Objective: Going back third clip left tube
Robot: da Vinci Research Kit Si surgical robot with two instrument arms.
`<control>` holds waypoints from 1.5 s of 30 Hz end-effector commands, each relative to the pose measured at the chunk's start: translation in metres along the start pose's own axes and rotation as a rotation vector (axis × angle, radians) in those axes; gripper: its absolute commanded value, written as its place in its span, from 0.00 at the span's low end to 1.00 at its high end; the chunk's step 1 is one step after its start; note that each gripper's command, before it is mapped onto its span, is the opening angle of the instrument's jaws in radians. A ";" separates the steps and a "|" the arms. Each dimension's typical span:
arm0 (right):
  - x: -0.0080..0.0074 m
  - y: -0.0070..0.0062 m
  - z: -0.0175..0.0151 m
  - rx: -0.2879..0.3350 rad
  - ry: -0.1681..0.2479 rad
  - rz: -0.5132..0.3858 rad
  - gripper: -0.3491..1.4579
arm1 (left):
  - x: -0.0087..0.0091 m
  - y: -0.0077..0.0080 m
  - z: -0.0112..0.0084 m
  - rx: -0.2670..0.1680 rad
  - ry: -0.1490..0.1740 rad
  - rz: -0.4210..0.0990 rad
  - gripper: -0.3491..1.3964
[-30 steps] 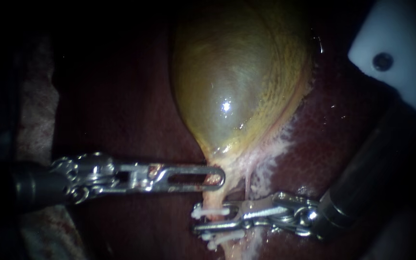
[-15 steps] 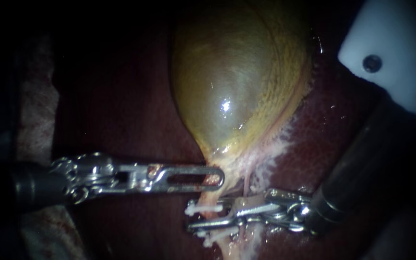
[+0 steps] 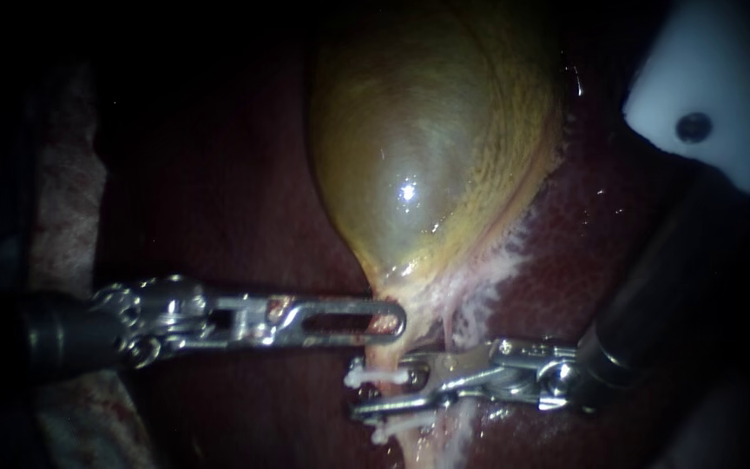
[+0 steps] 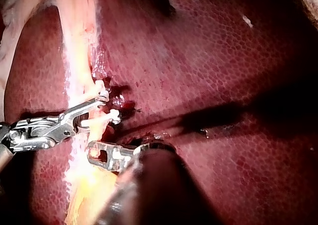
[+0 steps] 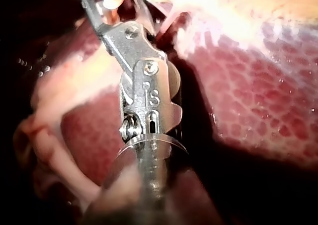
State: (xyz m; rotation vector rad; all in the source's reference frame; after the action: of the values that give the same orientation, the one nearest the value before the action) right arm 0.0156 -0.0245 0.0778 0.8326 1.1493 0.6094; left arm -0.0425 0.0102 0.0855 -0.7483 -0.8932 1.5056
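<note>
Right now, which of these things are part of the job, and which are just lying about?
Part of the job: the tube; the white clips on it; the right instrument at the clips; the left instrument holding the gallbladder.

Just there: the liver; the white block at the upper right.

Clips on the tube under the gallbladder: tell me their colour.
White. The clips show best in the endoscope view, across the pale tube.

Surg. lab bench: bare liver (image 4: pixel 223 86) w/ gallbladder (image 3: pixel 418 156), clip (image 3: pixel 375 377) on tube (image 3: pixel 385 352).
</note>
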 end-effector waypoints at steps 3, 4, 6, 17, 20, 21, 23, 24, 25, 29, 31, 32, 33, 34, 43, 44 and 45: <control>-0.0001 -0.0004 -0.0003 0.004 -0.001 -0.001 0.34 | 0.0000 0.0000 0.0000 0.000 0.000 0.000 0.00; -0.0001 -0.0005 -0.0003 0.005 -0.002 -0.008 0.33 | 0.0000 0.0000 0.0000 0.000 0.000 0.000 0.00; -0.0003 -0.0006 -0.0003 0.006 0.002 0.008 0.32 | 0.0000 0.0000 0.0000 0.000 0.000 0.000 0.00; -0.0012 -0.0003 0.0000 0.006 0.010 0.109 0.35 | -0.0001 0.0001 -0.0001 0.000 0.000 0.006 0.00; -0.0012 0.0000 0.0005 0.004 0.011 0.115 0.37 | -0.0001 0.0001 -0.0001 0.000 0.000 0.006 0.00; -0.0012 0.0002 0.0006 0.003 0.012 0.121 0.37 | -0.0001 0.0001 -0.0001 0.000 0.000 0.006 0.00; -0.0014 0.0004 0.0009 0.002 0.013 0.126 0.38 | -0.0001 0.0001 -0.0001 0.000 0.000 0.006 0.00; -0.0015 0.0004 0.0009 0.002 0.013 0.126 0.38 | -0.0001 0.0001 -0.0001 0.000 0.000 0.006 0.00; -0.0016 0.0005 0.0010 0.002 0.014 0.131 0.38 | -0.0001 0.0001 -0.0001 0.000 0.000 0.006 0.00; -0.0018 0.0008 0.0011 0.001 0.014 0.130 0.38 | -0.0001 0.0001 -0.0001 0.000 0.000 0.005 0.00; -0.0018 0.0008 0.0011 0.001 0.014 0.130 0.38 | -0.0001 0.0001 -0.0001 0.000 0.000 0.005 0.00; -0.0018 0.0008 0.0011 0.001 0.014 0.130 0.38 | -0.0001 0.0001 -0.0001 0.000 0.000 0.005 0.00; -0.0018 0.0008 0.0011 0.001 0.014 0.130 0.38 | -0.0001 0.0001 -0.0001 0.000 0.000 0.005 0.00; -0.0018 0.0009 0.0011 0.001 0.014 0.130 0.38 | -0.0001 0.0001 -0.0001 0.000 0.000 0.005 0.00; -0.0017 0.0006 0.0004 0.008 0.012 0.130 0.37 | 0.0000 0.0001 -0.0001 0.000 0.000 0.005 0.00; -0.0016 0.0006 0.0003 0.009 0.011 0.130 0.37 | 0.0000 0.0001 -0.0001 0.000 0.000 0.005 0.00; -0.0015 0.0005 0.0001 0.010 0.011 0.131 0.37 | 0.0000 0.0001 -0.0001 0.000 0.000 0.005 0.00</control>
State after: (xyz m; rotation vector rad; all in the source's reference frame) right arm 0.0152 -0.0253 0.0791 0.9194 1.1140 0.7175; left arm -0.0425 0.0102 0.0854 -0.7511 -0.8916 1.5104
